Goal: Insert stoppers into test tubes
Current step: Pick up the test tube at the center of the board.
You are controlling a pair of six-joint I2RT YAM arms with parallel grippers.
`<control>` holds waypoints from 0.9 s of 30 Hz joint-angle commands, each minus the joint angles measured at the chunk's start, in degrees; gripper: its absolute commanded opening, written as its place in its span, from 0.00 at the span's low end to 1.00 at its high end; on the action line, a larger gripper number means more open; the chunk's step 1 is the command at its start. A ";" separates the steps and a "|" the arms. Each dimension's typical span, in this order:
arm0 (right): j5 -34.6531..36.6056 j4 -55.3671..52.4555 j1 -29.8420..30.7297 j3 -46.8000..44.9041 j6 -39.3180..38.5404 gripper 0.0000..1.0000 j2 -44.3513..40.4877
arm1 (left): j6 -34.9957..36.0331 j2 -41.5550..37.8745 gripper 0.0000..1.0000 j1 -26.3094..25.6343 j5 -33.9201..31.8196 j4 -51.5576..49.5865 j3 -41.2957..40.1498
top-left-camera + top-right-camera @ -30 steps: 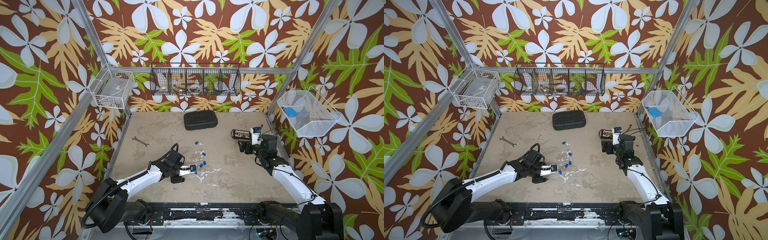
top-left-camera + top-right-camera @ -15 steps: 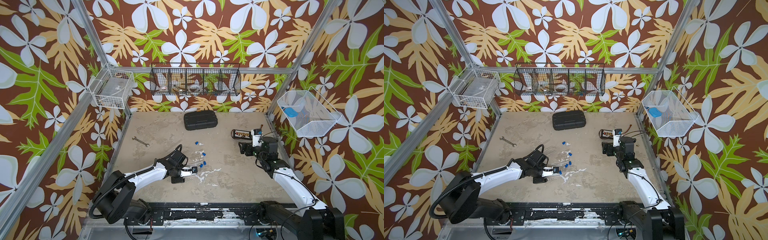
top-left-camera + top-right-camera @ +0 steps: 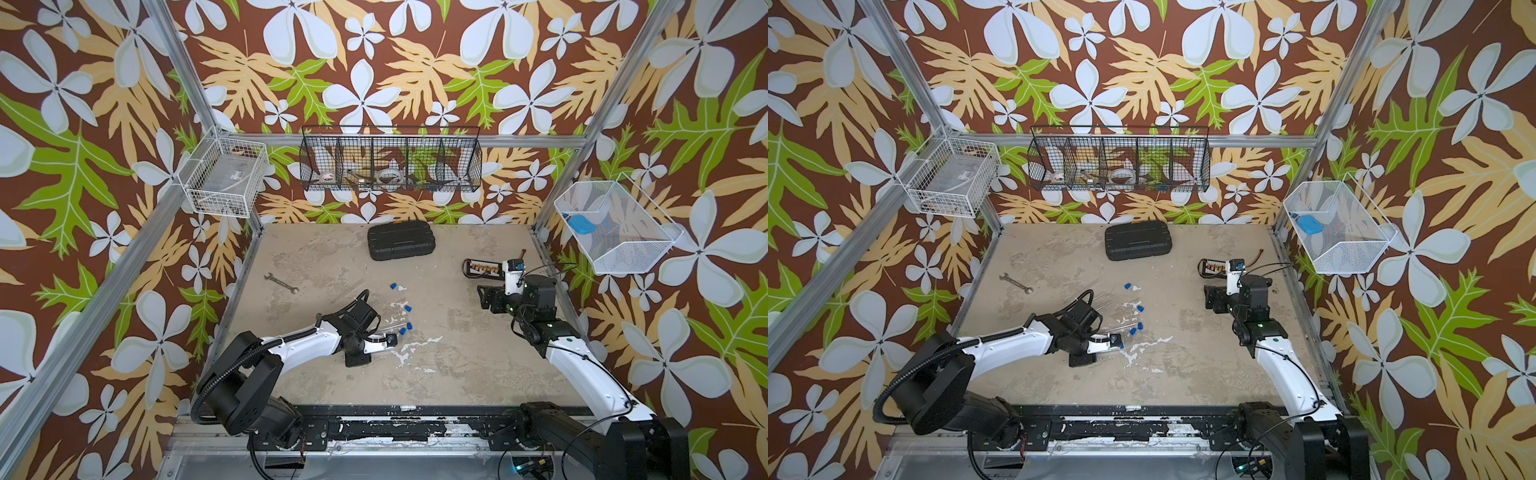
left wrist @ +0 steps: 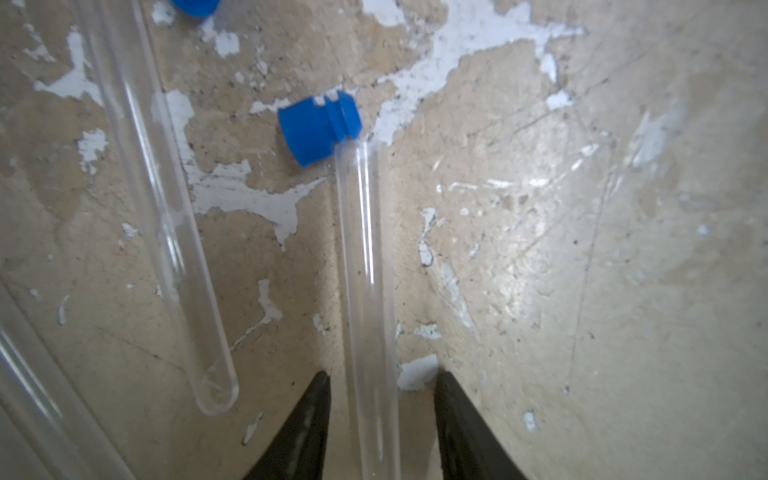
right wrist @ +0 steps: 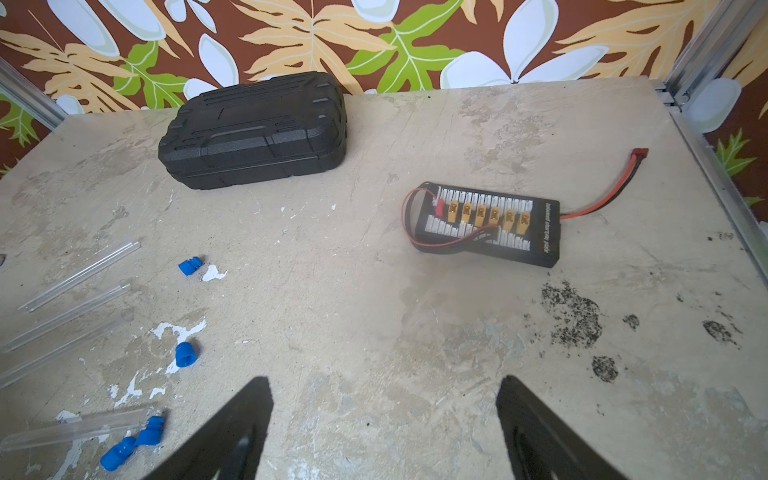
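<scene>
the left gripper [image 4: 379, 376] sat low over the worn beige tabletop [image 4: 582, 257]. its two black jaws stood either side of a thin clear test tube [image 4: 365, 270] that lay flat. a sliver of bare table showed on each side, so the jaws were parted around the tube and not gripping it. the tube's open mouth touched a small bright-blue ribbed plastic stopper [image 4: 318, 126], which lay crosswise to the tube rather than in line with it. a second clear tube [image 4: 166, 216] lay just beside, its rounded end towards the jaws. in a top view the other blue stoppers [image 3: 408, 308] were scattered near that gripper. the right gripper [image 5: 384, 384] hung well apart, jaws spread wide with nothing between them, near a black charging board with yellow connectors [image 5: 490, 224].

i judged this to be the pick-up of a tube, with no stopper seated that i could see (tube ends were hard to make out from above).

several things could have gone wrong from here. the tube lay nearer one jaw than the other, so that jaw would likely touch first and shove it sideways. smooth and round, the tube might then roll or squirt out. any shove would also knock the stopper at its mouth and send it rolling. the jaws sat far from the mouth, so a later push on a stopper could lever the tube in the grip. too hard a squeeze might crack the thin wall.
</scene>
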 commanded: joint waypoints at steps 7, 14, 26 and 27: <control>1.20 0.01 -0.06 -0.49 0.61 0.87 -0.80 | -0.99 1.43 0.28 -0.23 -1.77 -1.97 0.21; 1.11 0.78 -0.05 1.34 2.69 0.88 -1.97 | -1.50 0.97 0.18 -0.32 -2.11 -1.24 -0.38; 0.15 -0.58 -0.03 1.94 2.50 0.88 -1.51 | -4.16 -1.60 0.07 -0.28 -3.69 0.64 -1.77; 0.06 -0.82 -0.06 2.10 2.69 0.88 -1.51 | -4.24 -2.21 0.06 -0.25 -3.80 0.88 -2.14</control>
